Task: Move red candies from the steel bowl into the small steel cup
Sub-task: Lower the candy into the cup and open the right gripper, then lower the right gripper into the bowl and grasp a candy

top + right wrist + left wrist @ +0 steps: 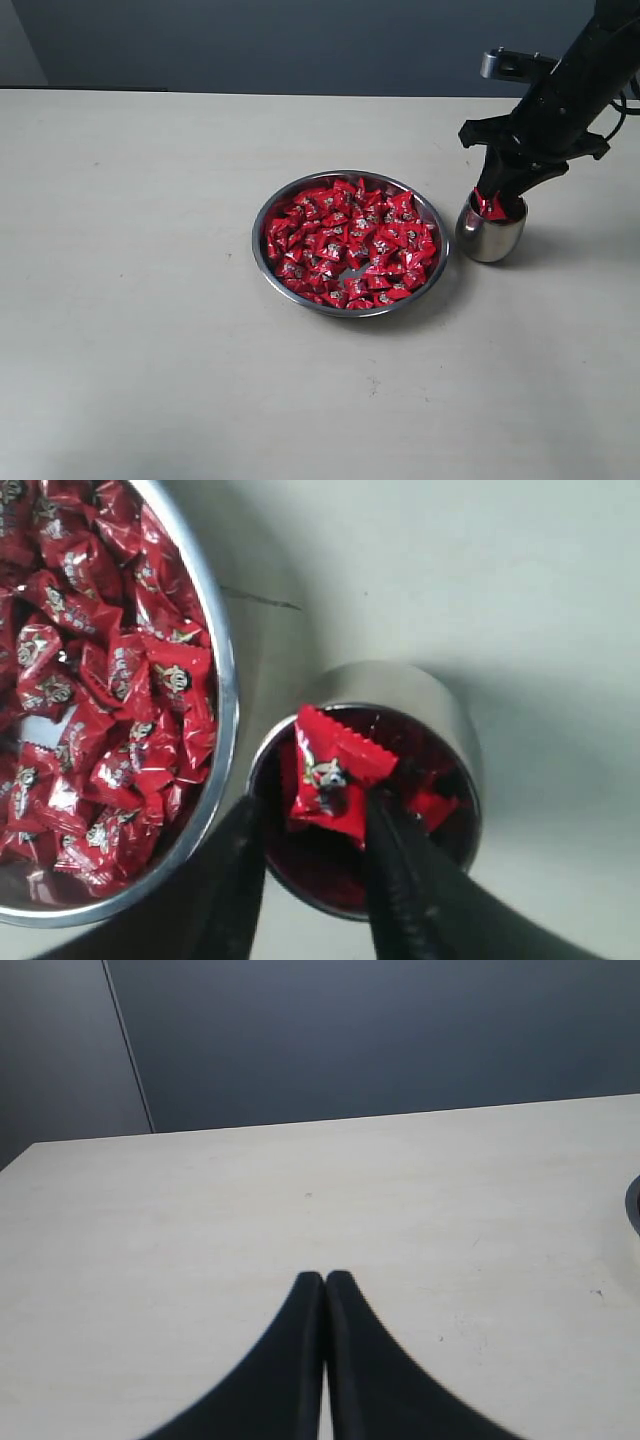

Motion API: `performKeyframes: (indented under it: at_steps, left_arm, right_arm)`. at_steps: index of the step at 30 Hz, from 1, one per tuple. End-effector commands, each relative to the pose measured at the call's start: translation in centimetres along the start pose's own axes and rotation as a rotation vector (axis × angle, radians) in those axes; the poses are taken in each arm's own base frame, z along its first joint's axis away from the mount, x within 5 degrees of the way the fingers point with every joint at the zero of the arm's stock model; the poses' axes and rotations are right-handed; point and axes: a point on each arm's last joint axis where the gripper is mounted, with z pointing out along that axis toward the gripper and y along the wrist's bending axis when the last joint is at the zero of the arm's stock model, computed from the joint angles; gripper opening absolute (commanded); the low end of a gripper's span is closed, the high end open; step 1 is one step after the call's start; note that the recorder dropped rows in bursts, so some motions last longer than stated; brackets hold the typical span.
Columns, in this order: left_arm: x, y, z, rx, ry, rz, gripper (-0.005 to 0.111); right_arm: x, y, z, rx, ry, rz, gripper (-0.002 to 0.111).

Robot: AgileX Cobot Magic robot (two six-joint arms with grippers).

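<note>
Steel bowl (256, 240) sat approx mid-table (130, 300), heaped w/ red candies (350, 245). The small steel cup (490, 238) stood upright just beside it at its 3 o'clock. R jaws hung over the cup's mouth, parted, w/ one candy (330, 770) loose between them, against one finger and clear of the other. More red wrappers lay inside the cup. L jaws were pressed together on nothing, over bare table.

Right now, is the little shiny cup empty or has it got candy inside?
Not empty: the small rounded steel cup holds red-wrapped candies, visible through its open top.
</note>
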Motion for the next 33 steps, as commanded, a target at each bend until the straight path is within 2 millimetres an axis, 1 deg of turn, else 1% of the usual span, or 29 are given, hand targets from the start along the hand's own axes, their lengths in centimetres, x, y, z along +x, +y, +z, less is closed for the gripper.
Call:
performKeyframes:
  at_steps: [1, 7, 10, 12, 15, 19, 24, 27, 33]
  left_arm:
    - [-0.3, 0.0, -0.1, -0.003, -0.017, 0.000, 0.000]
    - [-0.3, 0.0, -0.1, -0.003, -0.017, 0.000, 0.000]
    - [-0.3, 0.0, -0.1, -0.003, -0.017, 0.000, 0.000]
    - [-0.3, 0.0, -0.1, -0.003, -0.017, 0.000, 0.000]
    - [-0.3, 0.0, -0.1, -0.003, -0.017, 0.000, 0.000]
    - [-0.4, 0.0, -0.1, -0.003, -0.021, 0.000, 0.000]
    - [-0.4, 0.0, -0.1, -0.003, -0.021, 0.000, 0.000]
    - [-0.4, 0.0, -0.1, -0.003, -0.021, 0.000, 0.000]
    - [-0.4, 0.0, -0.1, -0.003, -0.021, 0.000, 0.000]
  right_arm:
    - [0.1, 0.2, -1.1, 0.009, -0.035, -0.012, 0.029]
    - [0.3, 1.2, -4.2, 0.012, -0.135, -0.020, 0.028]
    - [0.5, 2.2, -5.6, -0.039, -0.174, -0.008, 0.028]
    - [0.6, 3.1, -6.0, -0.081, -0.182, -0.013, 0.028]
    - [0.6, 4.7, -5.6, -0.109, -0.176, -0.060, 0.028]
    - [0.7, 7.8, -4.0, -0.128, -0.132, -0.137, 0.028]
    - [1.1, 12.0, -0.3, -0.122, -0.047, -0.257, 0.028]
    - [1.5, 13.7, 2.1, -0.101, 0.004, -0.318, 0.028]
    - [2.3, 16.4, 6.3, -0.091, 0.080, -0.361, 0.028]
